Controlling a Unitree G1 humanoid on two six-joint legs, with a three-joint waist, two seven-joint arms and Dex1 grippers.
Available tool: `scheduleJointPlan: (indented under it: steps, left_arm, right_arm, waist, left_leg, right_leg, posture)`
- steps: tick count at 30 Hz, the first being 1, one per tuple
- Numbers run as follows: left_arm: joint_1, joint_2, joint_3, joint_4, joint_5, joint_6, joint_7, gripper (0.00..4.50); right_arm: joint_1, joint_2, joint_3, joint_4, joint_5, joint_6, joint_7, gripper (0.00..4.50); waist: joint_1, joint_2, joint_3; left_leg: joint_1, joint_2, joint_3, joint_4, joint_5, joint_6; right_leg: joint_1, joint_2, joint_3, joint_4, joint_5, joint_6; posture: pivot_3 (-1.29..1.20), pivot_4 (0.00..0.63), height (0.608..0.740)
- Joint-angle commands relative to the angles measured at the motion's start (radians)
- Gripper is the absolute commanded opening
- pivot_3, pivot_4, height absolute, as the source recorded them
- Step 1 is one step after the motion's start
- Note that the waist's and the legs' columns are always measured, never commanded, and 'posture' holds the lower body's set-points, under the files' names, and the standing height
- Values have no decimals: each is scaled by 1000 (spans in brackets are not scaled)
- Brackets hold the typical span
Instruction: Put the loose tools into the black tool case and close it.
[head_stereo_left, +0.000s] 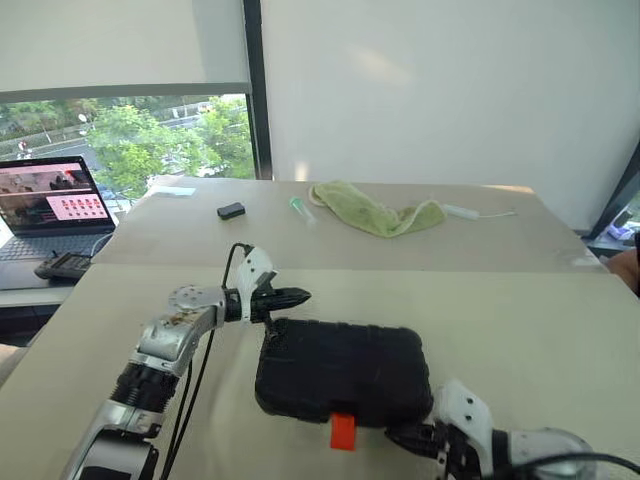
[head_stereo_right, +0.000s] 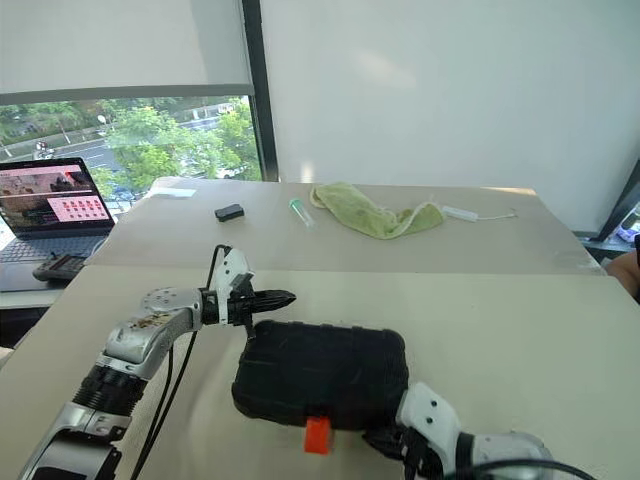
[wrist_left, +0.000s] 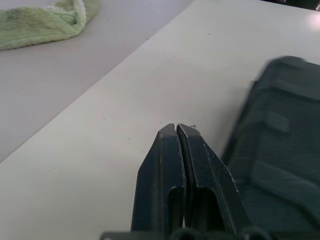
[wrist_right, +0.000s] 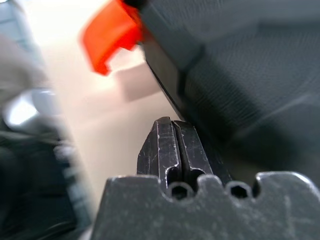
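The black tool case (head_stereo_left: 340, 370) lies with its lid down on the near table, and its orange latch (head_stereo_left: 343, 431) sticks out from the front edge. My left gripper (head_stereo_left: 300, 296) is shut and empty, hovering just past the case's far left corner, with the case (wrist_left: 280, 150) beside its fingertips. My right gripper (wrist_right: 172, 122) is shut and empty, low at the case's front edge, just right of the latch (wrist_right: 112, 32). The loose tools are out of view.
On the far table lie a green cloth (head_stereo_left: 375, 212), a small black block (head_stereo_left: 231, 210), a small tube with a green cap (head_stereo_left: 301, 208) and a white pen-like item (head_stereo_left: 465, 212). An open laptop (head_stereo_left: 55, 205) stands at the left by the window.
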Motion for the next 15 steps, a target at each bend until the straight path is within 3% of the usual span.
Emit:
scheduleJointPlan:
  steps: [1, 8, 11, 15]
  left_arm:
    - [-2, 25, 46, -70, -26, 30, -10, 102]
    - [-22, 42, 66, -179, -121, 168, -50, 102]
    - [-23, 47, 49, -218, -132, 184, -69, 102]
    - [-26, 90, 51, -239, -202, 267, -154, 1190]
  right_arm:
    - [-148, -13, -55, 71, 2, 36, -34, 0]
    - [-443, -37, 14, 336, -73, -6, -15, 0]
    - [-479, -45, 10, 393, -57, -14, 31, 0]
    - [-360, -80, -134, 220, 80, 85, 73, 1149]
  waist:
    - [1, 0, 0]
    - [5, 0, 1]
    - [9, 0, 1]
    - [12, 1, 1]
  left_leg:
    - [0, 0, 0, 0, 0, 0]
    - [-1, 0, 0, 0, 1, 0]
    - [-1, 0, 0, 0, 1, 0]
    - [-4, 0, -1, 0, 1, 0]
  right_leg:
    - [0, 0, 0, 0, 0, 0]
    - [-1, 0, -1, 0, 1, 0]
    - [-1, 0, -2, 0, 1, 0]
    - [-2, -1, -2, -1, 0, 1]
  posture:
    - [0, 150, 740]
    - [0, 150, 740]
    - [0, 150, 740]
    - [0, 150, 740]
